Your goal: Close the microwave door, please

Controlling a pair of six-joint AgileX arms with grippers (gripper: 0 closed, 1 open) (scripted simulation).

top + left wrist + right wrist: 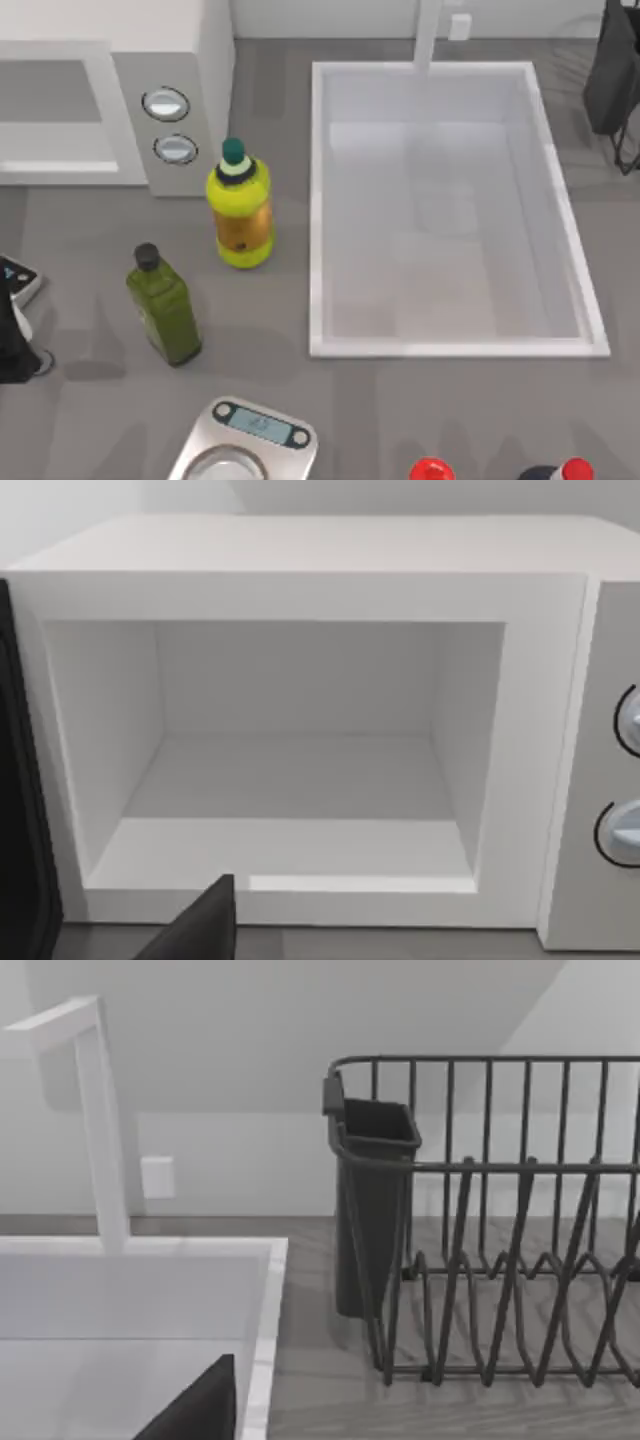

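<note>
Microwave (300, 590) cavity exposed, door (20, 810) swung wide; left arm near, approach step. Next: push door shut. Fingers' state: cannot tell.

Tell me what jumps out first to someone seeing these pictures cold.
The large white boxy microwave at the table's far left gapes open, its pale cavity bare, its dark door swung aside. Right of it lies a wide white rectangular sink, with a yellow round bottle and a dark green square bottle standing between them.
</note>
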